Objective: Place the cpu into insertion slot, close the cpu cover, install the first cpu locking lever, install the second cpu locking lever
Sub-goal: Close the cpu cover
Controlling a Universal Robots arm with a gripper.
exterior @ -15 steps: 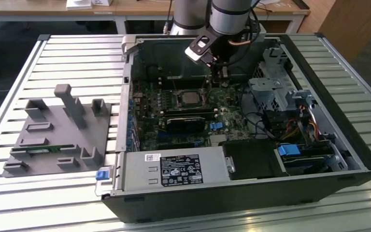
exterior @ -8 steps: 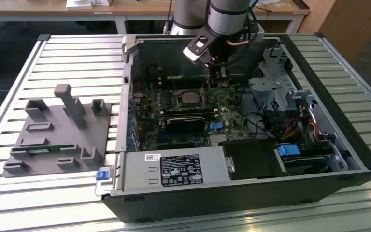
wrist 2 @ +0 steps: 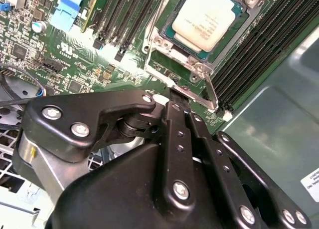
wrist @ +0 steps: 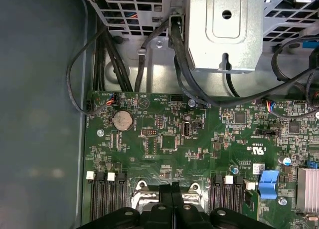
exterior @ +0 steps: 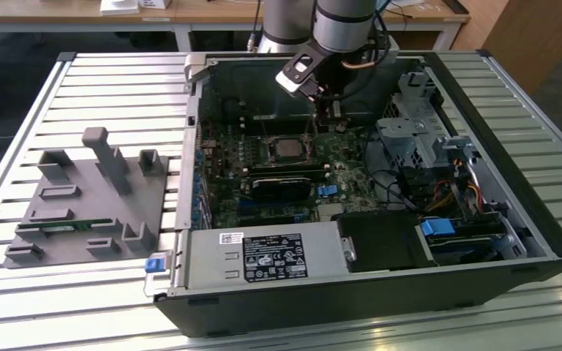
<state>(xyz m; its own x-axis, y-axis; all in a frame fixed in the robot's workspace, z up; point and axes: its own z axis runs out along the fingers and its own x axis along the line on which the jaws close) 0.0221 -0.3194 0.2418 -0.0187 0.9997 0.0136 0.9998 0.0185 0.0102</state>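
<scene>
Silver-grey cpu (wrist 2: pixel 207 17) lies on the green motherboard (wrist 2: pixel 75 54) just ahead of the hand (wrist 2: pixel 178 98), its fingers (wrist 2: pixel 174 121) pressed together.

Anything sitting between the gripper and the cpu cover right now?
Nothing visible does. In the second wrist view the gripper, fingers shut, is right at the edge of the cpu cover, and the cpu shows in its window just beyond, unobstructed.
</scene>
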